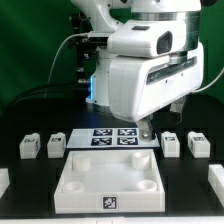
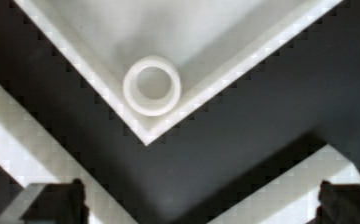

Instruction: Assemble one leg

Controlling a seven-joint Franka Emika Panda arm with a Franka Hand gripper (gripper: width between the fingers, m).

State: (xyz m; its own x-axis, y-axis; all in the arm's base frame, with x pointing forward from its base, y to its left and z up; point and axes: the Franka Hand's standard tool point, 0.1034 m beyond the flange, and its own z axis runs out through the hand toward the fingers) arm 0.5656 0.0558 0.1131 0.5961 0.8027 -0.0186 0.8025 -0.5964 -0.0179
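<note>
The claw (image 1: 148, 133) hangs over the near corner of the panel (image 1: 110, 180), on the exterior view's right. It is empty. In the wrist view its two fingertips (image 2: 52, 202) stand wide apart, with nothing between them. Below them that view shows a pointed corner of the panel with its round socket (image 2: 152, 85) lying open.

The panel lies flat on the black counter (image 1: 30, 172), with a tag on its near face. The marker board (image 1: 112, 137) lies just past its far edge.

The nearest leg (image 1: 170, 143) rests on the counter just past the panel's far corner on the exterior view's right. It is clear of the claw. Its tagged face is turned up. It looks slightly taller than wide, which suggests the long axis lies flat, pointing away from the camera, but it is too small to be sure.

A second leg (image 1: 197, 145) sits farther out from the panel on the same side. Two more legs (image 1: 57, 143) sit past the panel's other far corner, with their tags facing the same way.
</note>
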